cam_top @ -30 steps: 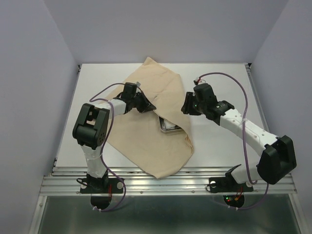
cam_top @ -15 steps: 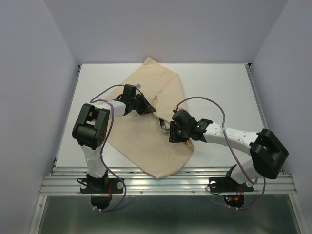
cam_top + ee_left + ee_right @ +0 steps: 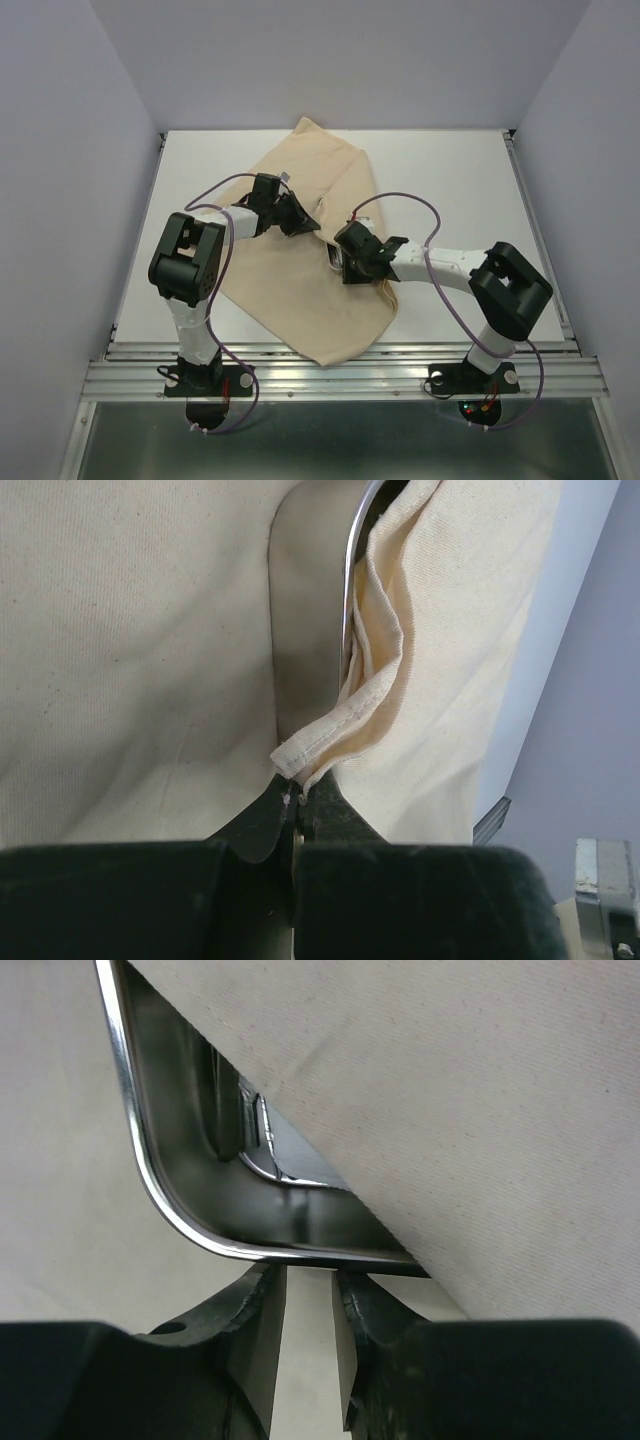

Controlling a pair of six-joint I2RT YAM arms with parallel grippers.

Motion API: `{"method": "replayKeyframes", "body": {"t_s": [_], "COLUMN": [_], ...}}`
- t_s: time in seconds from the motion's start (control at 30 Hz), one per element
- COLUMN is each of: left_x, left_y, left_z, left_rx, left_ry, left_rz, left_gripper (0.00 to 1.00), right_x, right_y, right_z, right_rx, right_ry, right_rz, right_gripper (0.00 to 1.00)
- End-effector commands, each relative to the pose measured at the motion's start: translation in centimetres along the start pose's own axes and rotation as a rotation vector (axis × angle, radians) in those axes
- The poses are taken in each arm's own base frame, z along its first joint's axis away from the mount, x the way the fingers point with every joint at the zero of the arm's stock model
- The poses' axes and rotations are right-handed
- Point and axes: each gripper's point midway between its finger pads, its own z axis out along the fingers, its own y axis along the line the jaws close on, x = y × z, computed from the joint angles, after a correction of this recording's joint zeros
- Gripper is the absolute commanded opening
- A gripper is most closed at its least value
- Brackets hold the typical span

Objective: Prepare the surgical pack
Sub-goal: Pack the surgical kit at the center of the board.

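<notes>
The beige cloth (image 3: 300,300) lies on the white table, with its right part folded over the steel tray (image 3: 334,258), of which only a sliver shows. My left gripper (image 3: 312,222) is shut on a hemmed corner of the cloth (image 3: 310,748) and holds it up beside the tray's rim (image 3: 349,590). My right gripper (image 3: 346,270) is low at the tray's near edge. Its jaws (image 3: 308,1285) are a little apart and empty, with the tips just short of the tray's rim (image 3: 170,1205). A shiny metal instrument (image 3: 262,1145) lies inside the tray, under the cloth (image 3: 480,1080). Gauze is hidden.
Bare white table (image 3: 460,180) lies to the right of and behind the cloth. A metal rail (image 3: 350,362) runs along the front edge. Walls close in the left, right and back. The right arm's purple cable (image 3: 420,215) loops above the table.
My right arm has swung in from the right of the cloth and dropped to the tray's near edge. The left gripper has kept its hold on the cloth corner, unmoved.
</notes>
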Motion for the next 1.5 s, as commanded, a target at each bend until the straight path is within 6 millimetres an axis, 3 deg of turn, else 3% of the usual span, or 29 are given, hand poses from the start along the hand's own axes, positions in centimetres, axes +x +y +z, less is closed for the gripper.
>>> {"method": "replayKeyframes", "body": {"t_s": [0.0,0.4,1.03,1.17,1.33,1.47], "left_x": [1.9,2.1,2.4,2.5,2.6,2.7], "left_y": [0.9,1.0,1.2,1.3,1.7,2.0], "left_z": [-0.3,-0.2,-0.1,-0.1,0.0,0.2], "left_rx": [-0.035,-0.034,-0.034,-0.038,-0.047,-0.055], "left_ry": [0.058,0.071,0.082,0.081,0.085,0.087], "left_rz": [0.015,0.016,0.010,0.011,0.010,0.007], "left_gripper": [0.00,0.00,0.00,0.00,0.00,0.00], "right_x": [-4.0,-5.3,-6.1,-6.4,-9.0,-11.0], "right_y": [1.6,0.0,0.7,1.8,1.8,1.6], "right_z": [-0.1,0.5,0.9,-0.9,-5.7,-8.4], "right_rx": [0.000,0.046,0.026,-0.045,-0.074,-0.064], "right_ry": [-0.124,-0.146,-0.145,-0.141,-0.247,-0.324], "right_rz": [0.031,0.053,0.043,0.030,0.022,0.014], "right_gripper": [0.30,0.30,0.30,0.32,0.34,0.35]}}
